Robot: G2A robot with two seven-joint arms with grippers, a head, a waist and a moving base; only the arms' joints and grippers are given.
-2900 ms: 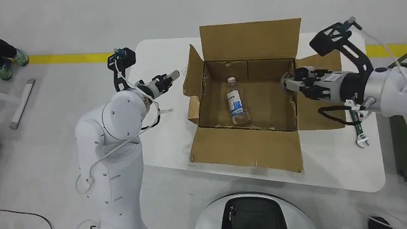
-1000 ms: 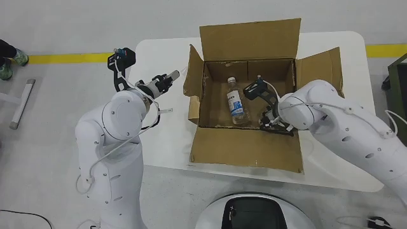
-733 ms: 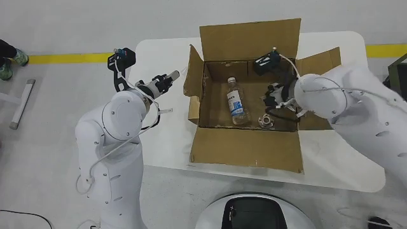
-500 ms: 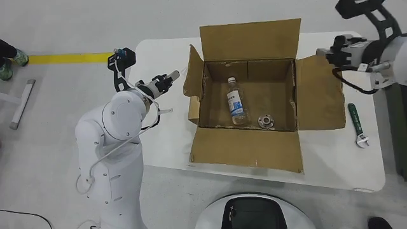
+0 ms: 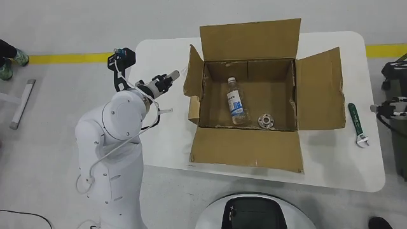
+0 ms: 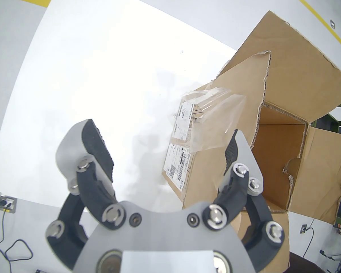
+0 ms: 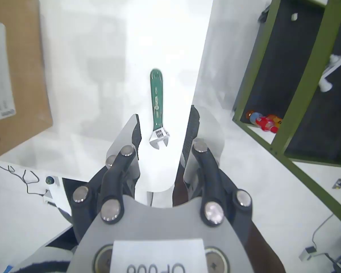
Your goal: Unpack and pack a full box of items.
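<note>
Since the right arm has swung out to the edge of the desk (image 5: 165, 102), the open box (image 5: 245, 147) with the bottle (image 5: 236, 102) lies unobstructed. The left hand (image 6: 164, 137) idles released beside its flap. The right hand (image 7: 164, 126), released and empty, hangs near the wrench (image 7: 157, 106), probably next. Beside the bottle sits a newly dropped round metal part (image 5: 266, 121).

The cardboard box (image 5: 280, 98) gapes open from above; its upright side flap (image 5: 194, 76) stands between my left fingers (image 6: 98, 143) and the inside.
</note>
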